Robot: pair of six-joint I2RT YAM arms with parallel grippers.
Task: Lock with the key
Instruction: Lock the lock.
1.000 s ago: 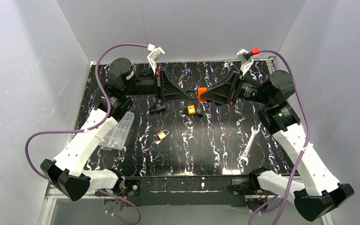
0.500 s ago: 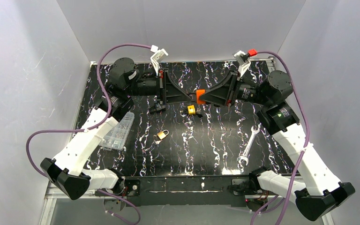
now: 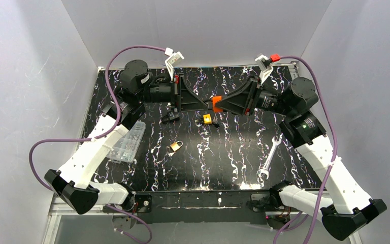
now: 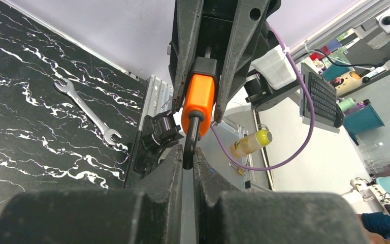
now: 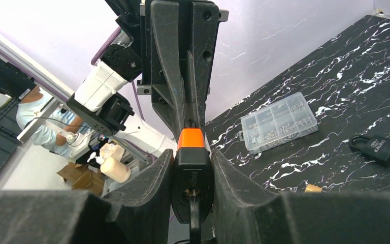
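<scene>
Here, the padlock (image 3: 217, 103) hangs in mid-air over the far middle of the table (image 3: 223, 168), held between the two arms where they meet nose to nose. The right fingers (image 5: 155, 185) are clamped on the flat sides of its body. The left fingers (image 4: 170, 175) are closed on the dark shackle (image 4: 188, 147) that loops out of the orange end.

It looks like a small, dense, rigid piece: a black block body with an orange sleeve or cap at the shackle end, and a smooth, round metal bar for the shackle. Nothing in it should give or crush. The bar is probably slippery and free to swivel in a pinch, so the broad flat flanks of the body are the safer hold. The keyway end must be left bare.

In the right wrist view a brassy keyway shows on the near end, with a thin dark piece hanging from it. That may be the key, though I cannot tell for sure. A key would be thin, light and easy to twist out of line.

On the glossy, black, white-veined table lie:
- a small yellow padlock (image 3: 207, 119)
- a brass padlock (image 3: 175, 147)
- a black padlock (image 3: 170, 117)
- a steel spanner (image 3: 267, 158)
- a clear plastic compartment box (image 3: 127, 142)
</scene>
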